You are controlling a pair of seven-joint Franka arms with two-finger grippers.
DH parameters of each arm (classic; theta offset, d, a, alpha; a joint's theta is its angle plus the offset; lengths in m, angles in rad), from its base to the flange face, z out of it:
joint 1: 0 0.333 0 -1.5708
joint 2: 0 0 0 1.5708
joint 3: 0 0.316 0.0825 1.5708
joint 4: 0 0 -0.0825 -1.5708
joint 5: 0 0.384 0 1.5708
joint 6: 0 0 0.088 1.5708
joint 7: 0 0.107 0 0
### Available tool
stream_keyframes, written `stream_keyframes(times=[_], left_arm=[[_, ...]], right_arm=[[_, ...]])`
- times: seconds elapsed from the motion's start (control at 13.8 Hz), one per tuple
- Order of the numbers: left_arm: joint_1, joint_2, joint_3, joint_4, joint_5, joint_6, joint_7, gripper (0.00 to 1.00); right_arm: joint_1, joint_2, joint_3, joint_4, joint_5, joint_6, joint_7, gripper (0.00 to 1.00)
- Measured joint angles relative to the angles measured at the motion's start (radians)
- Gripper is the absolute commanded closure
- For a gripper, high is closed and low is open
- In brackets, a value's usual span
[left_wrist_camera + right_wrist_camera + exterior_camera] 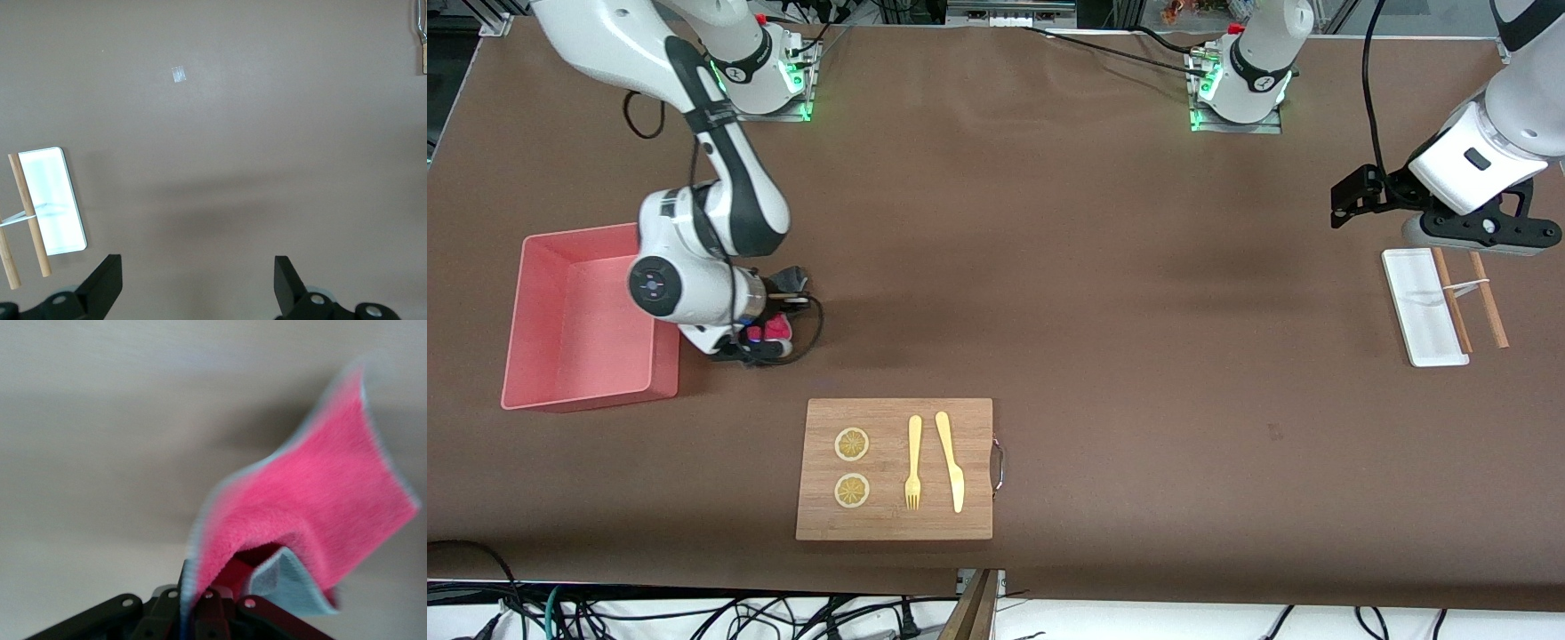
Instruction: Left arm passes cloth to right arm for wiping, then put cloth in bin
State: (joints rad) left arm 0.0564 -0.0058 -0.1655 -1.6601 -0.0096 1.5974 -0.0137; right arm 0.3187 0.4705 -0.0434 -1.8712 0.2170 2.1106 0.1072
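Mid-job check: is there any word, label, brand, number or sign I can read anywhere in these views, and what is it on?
No readable text in any view.
Round dark marks on both arms' white base joints: too small to read.
Salmon-pink rectangular plastic bin, red and grey cloth, wooden cutting board, white narrow tray: no lettering visible.

Both arms wear glossy white shells with dark grey joint sections, black end effectors and trailing black cables.
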Motion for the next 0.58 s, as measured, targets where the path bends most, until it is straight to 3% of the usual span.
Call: stream_keyframes(times=[0.58], left_arm=[[-0.004,0.000,-0.008,0.000,0.000,0.000,0.000,0.00]], right_arm=[[0.286,0.149,0.007,0.262,0.099,0.004,0.450,1.00]])
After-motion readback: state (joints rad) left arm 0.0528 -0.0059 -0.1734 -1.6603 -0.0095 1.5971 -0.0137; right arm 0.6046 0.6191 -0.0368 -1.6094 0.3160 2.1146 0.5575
